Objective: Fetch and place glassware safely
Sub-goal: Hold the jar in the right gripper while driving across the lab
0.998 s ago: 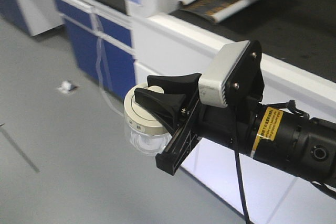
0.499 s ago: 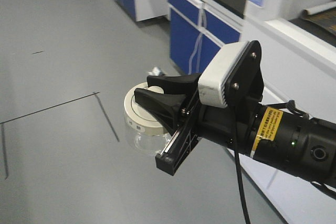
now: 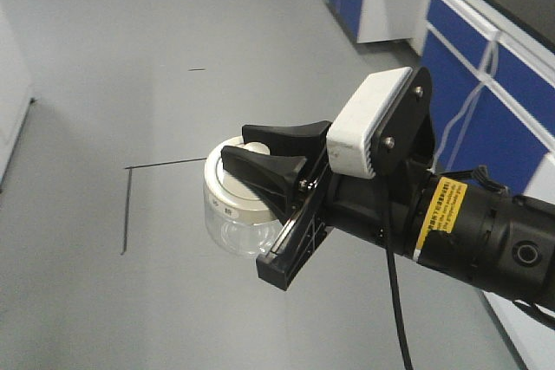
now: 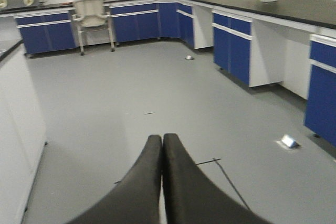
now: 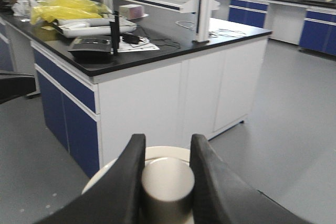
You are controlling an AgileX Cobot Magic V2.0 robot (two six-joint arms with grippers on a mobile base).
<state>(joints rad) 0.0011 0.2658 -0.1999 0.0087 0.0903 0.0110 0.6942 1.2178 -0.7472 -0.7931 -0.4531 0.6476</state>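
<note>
The right claw hides part of the jar at frame centre; its rim label, perhaps printed, is too small to read.

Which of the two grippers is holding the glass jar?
The right gripper: it clamps the knob on the cream-white lid of the glass jar. The left gripper is shut on nothing.

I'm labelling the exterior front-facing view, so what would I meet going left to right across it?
Black floor line → lidded glass jar → white wrist camera → yellow warning label.
</note>
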